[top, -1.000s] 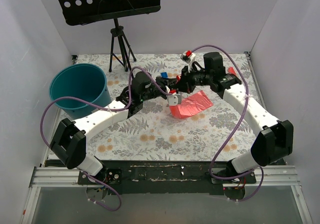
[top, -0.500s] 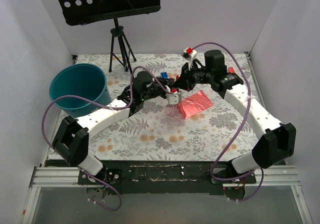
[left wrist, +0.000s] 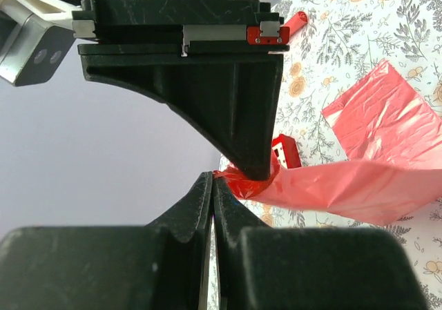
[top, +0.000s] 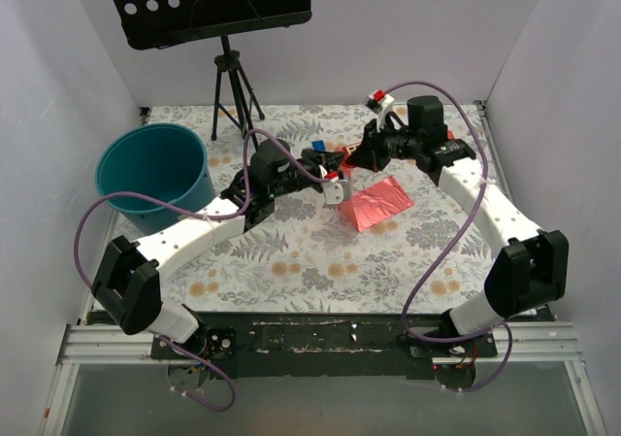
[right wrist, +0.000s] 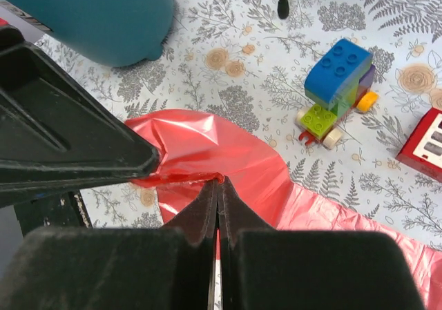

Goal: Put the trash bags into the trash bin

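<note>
The pink-red trash bag (top: 378, 203) lies on the floral table (top: 291, 261) at centre right, with its near-left edge lifted. My left gripper (top: 337, 177) and right gripper (top: 351, 161) meet tip to tip at that edge. In the left wrist view my left gripper (left wrist: 213, 179) is shut, with the bunched bag edge (left wrist: 242, 184) pinched at its tip. The film (left wrist: 359, 186) stretches off to the right. In the right wrist view my right gripper (right wrist: 218, 183) is shut on the bag's edge (right wrist: 207, 144). The teal trash bin (top: 153, 169) stands at the far left, apart from both grippers.
A small toy of coloured bricks (right wrist: 338, 85) and a flat red box with white squares (right wrist: 428, 141) lie just beyond the bag. A red stick (left wrist: 295, 23) lies farther back. A music stand's tripod (top: 233, 96) stands at the back, right of the bin.
The right arm has moved slightly towards the back, and the left gripper has hardly moved. The bag's left edge now hangs lifted between the two shut grippers.
</note>
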